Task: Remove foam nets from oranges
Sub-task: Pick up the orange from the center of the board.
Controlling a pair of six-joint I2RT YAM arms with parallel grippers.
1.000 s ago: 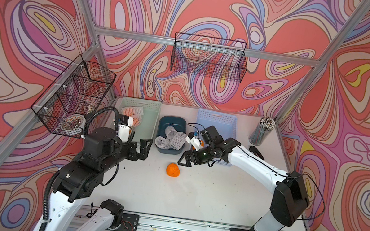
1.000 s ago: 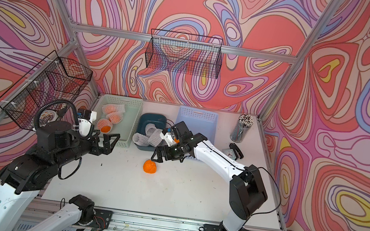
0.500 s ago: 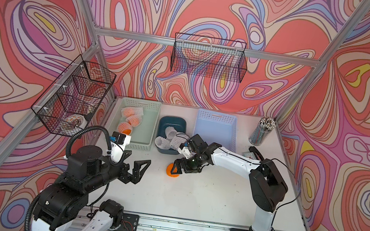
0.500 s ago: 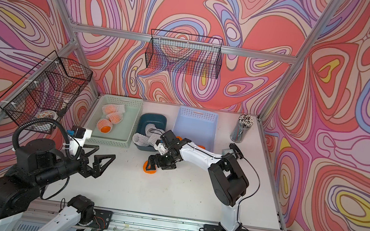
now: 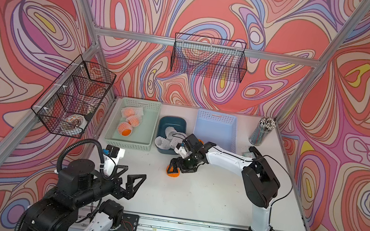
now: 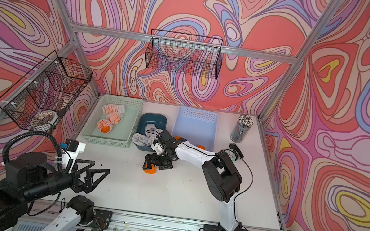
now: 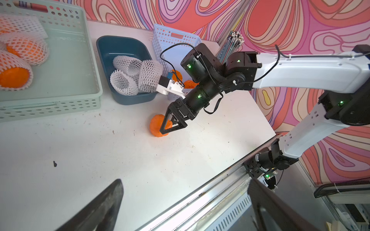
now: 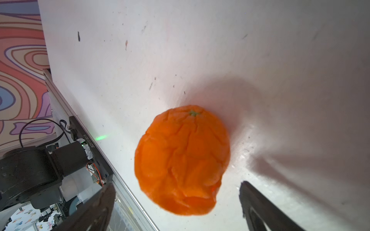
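rail print (image 8: 88,142) too tiny for us, bare orange (image 8: 182,160) on the table (image 8: 200,50) between our wide-open right jaws, left jaws wide too

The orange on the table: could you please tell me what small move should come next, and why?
Probably close the right gripper on the orange: the jaws stand open on either side of it, and it lies on the table with no net, so a grip could carry it to the blue basket.
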